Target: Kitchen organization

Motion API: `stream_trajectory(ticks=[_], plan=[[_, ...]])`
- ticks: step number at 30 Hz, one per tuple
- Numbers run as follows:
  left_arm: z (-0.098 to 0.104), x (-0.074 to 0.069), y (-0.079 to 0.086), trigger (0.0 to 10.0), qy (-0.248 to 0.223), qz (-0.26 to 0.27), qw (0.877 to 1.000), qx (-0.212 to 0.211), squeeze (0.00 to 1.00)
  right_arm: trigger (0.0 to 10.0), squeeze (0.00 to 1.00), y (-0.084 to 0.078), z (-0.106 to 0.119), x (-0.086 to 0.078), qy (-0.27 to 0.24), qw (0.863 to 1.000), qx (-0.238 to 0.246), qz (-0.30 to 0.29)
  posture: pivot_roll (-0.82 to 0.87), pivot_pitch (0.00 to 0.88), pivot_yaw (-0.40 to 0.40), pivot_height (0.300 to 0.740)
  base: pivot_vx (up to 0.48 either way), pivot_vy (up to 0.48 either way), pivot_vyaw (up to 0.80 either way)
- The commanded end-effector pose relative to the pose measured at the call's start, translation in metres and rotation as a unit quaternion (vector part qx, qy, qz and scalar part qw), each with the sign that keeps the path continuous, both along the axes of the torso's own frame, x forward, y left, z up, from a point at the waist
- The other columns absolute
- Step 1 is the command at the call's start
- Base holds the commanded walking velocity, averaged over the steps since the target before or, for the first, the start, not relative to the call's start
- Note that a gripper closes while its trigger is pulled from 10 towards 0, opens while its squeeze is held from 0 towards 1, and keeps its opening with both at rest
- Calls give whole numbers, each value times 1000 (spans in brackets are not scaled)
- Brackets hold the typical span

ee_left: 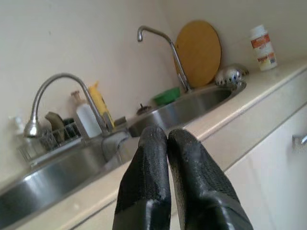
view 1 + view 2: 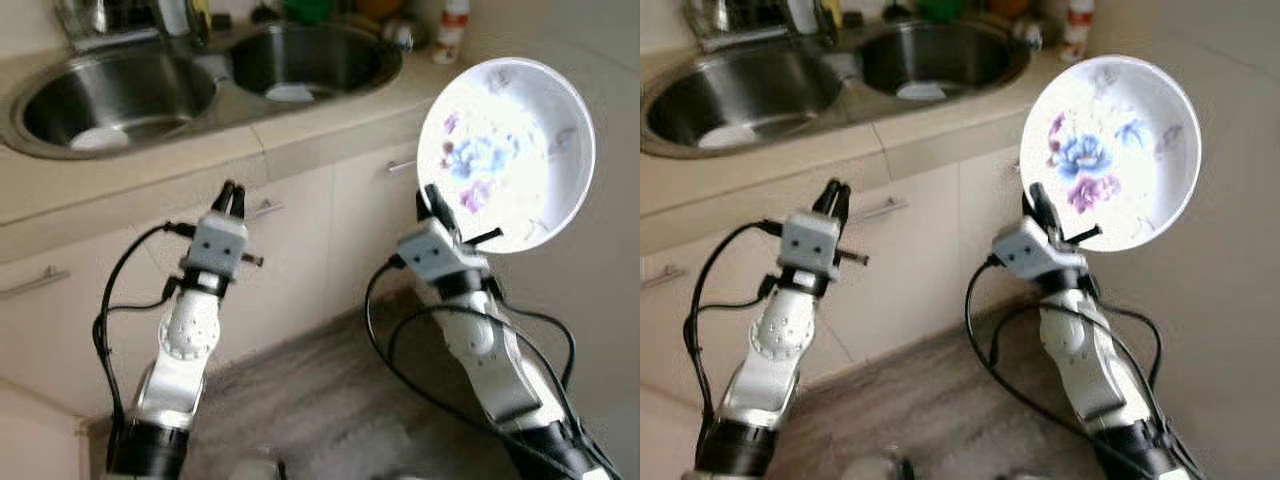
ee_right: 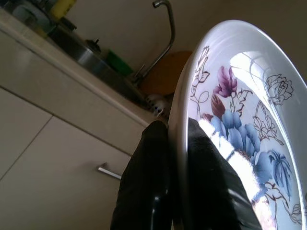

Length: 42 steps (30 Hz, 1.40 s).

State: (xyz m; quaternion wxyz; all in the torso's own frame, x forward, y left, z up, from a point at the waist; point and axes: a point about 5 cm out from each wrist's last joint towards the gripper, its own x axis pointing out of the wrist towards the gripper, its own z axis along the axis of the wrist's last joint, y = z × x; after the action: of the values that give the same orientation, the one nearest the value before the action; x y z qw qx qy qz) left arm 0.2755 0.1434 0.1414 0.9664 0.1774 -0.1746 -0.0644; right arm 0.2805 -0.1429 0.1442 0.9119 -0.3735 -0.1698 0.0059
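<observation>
Left gripper (image 2: 232, 196) is hovering below the double sink (image 2: 120, 95) on the table, fingers pressed together, holding nothing. Right gripper (image 2: 1038, 210) is pinching the lower rim of the floral plate (image 2: 1110, 150) — plate raised on edge, right of the sink, front of the cabinet doors (image 2: 300, 230). Likely glazed ceramic: stiff, slippery, breakable. Rim pinch is levering on one edge — a deeper bite looks safer.

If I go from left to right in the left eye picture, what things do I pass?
Left sink bowl → left tool → right sink bowl → right tool → flowered plate.
</observation>
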Motion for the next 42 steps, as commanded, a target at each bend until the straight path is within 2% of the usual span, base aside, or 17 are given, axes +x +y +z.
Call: stream_trajectory(ticks=[1, 7, 12, 19, 23, 24, 31, 34, 42], plan=[[4, 1, -3, 10000, -11, -7, 1000, 2, 0, 10000, 0, -3, 11, 2, -24, 1000, 7, -6, 140, 0, -18, 740, 349, 0, 0], [5, 1, -3, 10000, -12, -7, 1000, 1, 0, 10000, 0, -2, 11, 3, -25, 1000, 16, -5, 140, 0, -19, 740, 345, 0, 0], [5, 1, -3, 10000, -13, -7, 1000, 0, 0, 10000, 0, 1, 11, 4, -25, 1000, 1, -3, 140, 0, -19, 740, 333, 0, 320], [6, 1, -3, 10000, -16, -6, 1000, 0, 0, 10000, 0, -1, 15, 4, -30, 999, 30, -4, 141, 0, -19, 740, 335, 0, 414], [6, 1, -3, 10000, -17, -6, 1000, -1, 0, 10000, 0, 1, 14, 6, -33, 999, -3, -4, 140, 0, -20, 740, 335, 0, 400], [7, 1, -3, 10000, -18, -6, 1000, -1, 0, 10000, 0, 1, 17, 5, -37, 999, 18, 0, 141, 0, -21, 740, 334, 0, 800], [8, 1, -3, 10000, -22, -4, 1000, -2, 0, 10000, 0, 2, 17, 6, -37, 999, 11, -1, 140, 0, -20, 740, 316, 0, 800], [9, 1, -3, 10000, -24, -3, 1000, -3, 0, 10000, 0, 1, 18, 5, -41, 998, 37, 3, 140, 0, -21, 740, 266, 0, 800], [9, 2, -4, 10000, -27, -3, 1000, -5, 0, 10000, 0, -1, 20, 7, -42, 998, 44, 1, 139, 0, -25, 740, 90, 0, 0]])
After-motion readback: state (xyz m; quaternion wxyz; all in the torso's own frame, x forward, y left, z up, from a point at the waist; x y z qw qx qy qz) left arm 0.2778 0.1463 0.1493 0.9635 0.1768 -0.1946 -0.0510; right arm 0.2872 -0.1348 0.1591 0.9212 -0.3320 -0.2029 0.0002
